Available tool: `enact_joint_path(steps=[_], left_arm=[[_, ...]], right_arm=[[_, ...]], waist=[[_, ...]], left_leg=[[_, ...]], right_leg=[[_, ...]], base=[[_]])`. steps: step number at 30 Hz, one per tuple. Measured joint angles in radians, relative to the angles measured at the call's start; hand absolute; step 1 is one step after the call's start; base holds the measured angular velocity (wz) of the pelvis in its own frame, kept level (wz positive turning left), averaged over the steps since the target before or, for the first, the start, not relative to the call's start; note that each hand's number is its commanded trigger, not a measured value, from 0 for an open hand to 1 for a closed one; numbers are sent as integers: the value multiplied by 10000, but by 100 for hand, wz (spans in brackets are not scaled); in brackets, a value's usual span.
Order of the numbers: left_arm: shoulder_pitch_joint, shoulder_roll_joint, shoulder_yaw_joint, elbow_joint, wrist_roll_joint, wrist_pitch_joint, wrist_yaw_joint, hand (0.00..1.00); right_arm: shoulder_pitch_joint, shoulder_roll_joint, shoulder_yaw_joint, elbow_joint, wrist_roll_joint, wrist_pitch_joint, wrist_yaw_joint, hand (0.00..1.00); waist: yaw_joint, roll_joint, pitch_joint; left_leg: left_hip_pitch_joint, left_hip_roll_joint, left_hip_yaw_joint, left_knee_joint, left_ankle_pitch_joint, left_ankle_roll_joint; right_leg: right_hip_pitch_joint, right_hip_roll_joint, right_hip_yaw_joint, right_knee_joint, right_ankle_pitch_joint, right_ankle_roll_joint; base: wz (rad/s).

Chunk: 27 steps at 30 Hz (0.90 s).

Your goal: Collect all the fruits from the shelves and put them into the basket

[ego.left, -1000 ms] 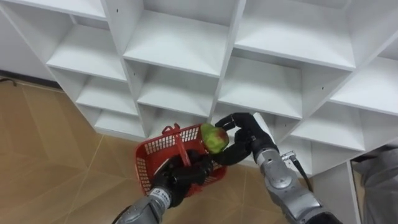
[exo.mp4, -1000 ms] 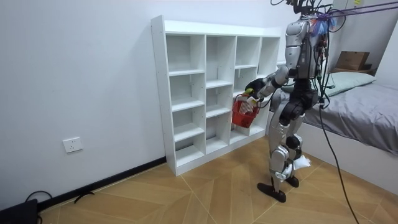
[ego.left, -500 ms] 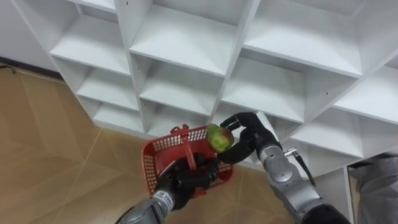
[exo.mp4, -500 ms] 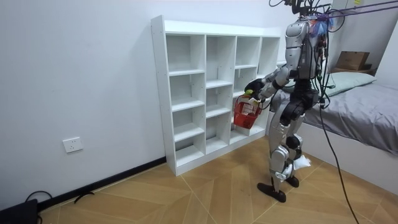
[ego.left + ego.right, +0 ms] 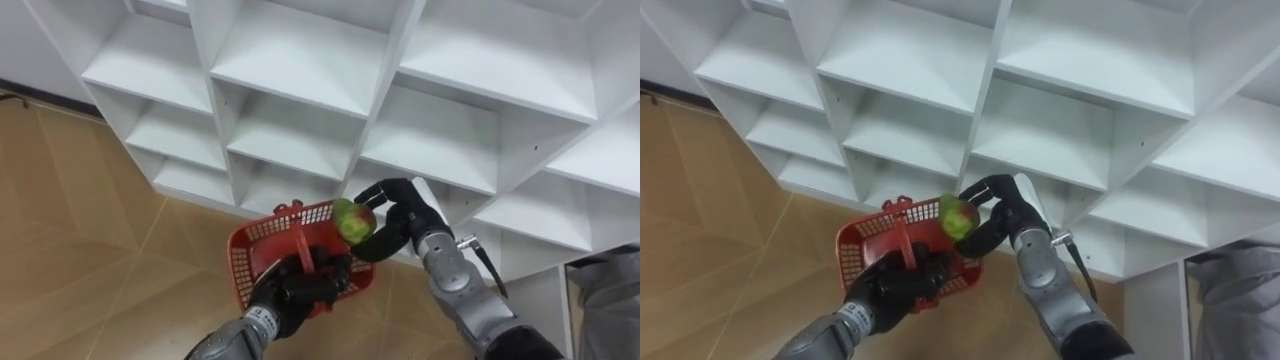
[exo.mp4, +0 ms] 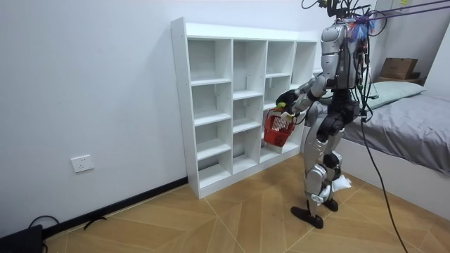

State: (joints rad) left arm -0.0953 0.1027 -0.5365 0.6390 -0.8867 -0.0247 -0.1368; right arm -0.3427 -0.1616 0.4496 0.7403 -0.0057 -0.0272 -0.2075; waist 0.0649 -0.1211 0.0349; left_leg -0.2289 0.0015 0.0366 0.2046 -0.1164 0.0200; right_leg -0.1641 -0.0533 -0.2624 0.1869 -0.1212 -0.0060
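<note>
Left eye view: you are looking down on a red basket (image 5: pixel 250 265) held in front of the white closet (image 5: pixel 300 60), with the wood floor (image 5: pixel 70 230) below it.
Right hand: your robot's right hand (image 5: pixel 403 218) reaches in from the basket's right side. The tips of its fingers and thumb hold the fruit in a pinch.
Fruit: the green and red fruit (image 5: pixel 351 221) sits in that right hand, just above the basket's far right rim and not down inside the basket.
Left hand: the left hand (image 5: pixel 297 290) is at the basket's near side, fingers wrapped round the red handle (image 5: pixel 299 235) that arches over the basket, so this hand carries it.
Basket inside: you cannot tell what lies in it, since the left hand and the handle cover much of the inside.
Closet: its open white compartments rise behind and above the basket, and the lower shelves lie just beyond the basket's far rim.
Room view: the robot stands upright on both feet at the closet's end on the room view's right, with the basket (image 6: pixel 275 128) held out between its body and the shelves.
Surroundings: a bed (image 6: pixel 415 130) lies well away from the basket on the room view's right. A wall socket (image 6: pixel 82 163) sits far off on the room view's left, past the closet.
</note>
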Motion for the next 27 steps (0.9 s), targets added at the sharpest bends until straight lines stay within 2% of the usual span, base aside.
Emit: enact_joint_path(steps=[6,13,14,15,16,17,27], left_arm=[[0,3,2,5,-48,126,-2,100],[0,29,11,6,-46,195,-9,100],[0,29,12,6,-46,198,-10,100],[0,29,13,4,-43,202,-10,100],[0,29,13,3,-43,203,-11,100],[0,29,12,3,-42,211,-12,100],[-1,29,27,-3,-42,238,-24,100]], right_arm=[[-1,16,10,0,-150,138,29,100],[1,15,16,-1,-1102,220,149,100],[1,15,23,0,-1201,226,159,85],[1,15,33,-1,-1203,251,172,62],[0,16,35,-2,-1205,262,188,12],[0,16,52,-2,-1207,276,236,1],[0,21,109,-4,-1210,291,504,0]], waist=[[37,0,-1],[114,2,-1],[140,3,-1],[196,3,-2],[219,5,-3],[254,8,-4],[278,43,-18]], left_leg=[[-32,3,-8,8,0,0],[-43,7,-25,17,-1,-2],[-53,10,-57,23,0,-3],[-54,11,-60,24,0,-4],[-55,13,-63,24,-1,-5],[-58,13,-73,24,-1,-5],[-65,11,-86,33,-1,-5]], right_leg=[[-31,-1,-21,6,0,0],[-31,-4,-105,7,1,-2],[-30,-5,-128,9,1,-2],[-31,-5,-134,8,1,-2],[-31,-5,-138,8,1,-2],[-31,-7,-148,8,1,-2],[-29,-14,-157,11,1,-2]], base=[[0],[1],[4],[0],[0],[0],[0]])
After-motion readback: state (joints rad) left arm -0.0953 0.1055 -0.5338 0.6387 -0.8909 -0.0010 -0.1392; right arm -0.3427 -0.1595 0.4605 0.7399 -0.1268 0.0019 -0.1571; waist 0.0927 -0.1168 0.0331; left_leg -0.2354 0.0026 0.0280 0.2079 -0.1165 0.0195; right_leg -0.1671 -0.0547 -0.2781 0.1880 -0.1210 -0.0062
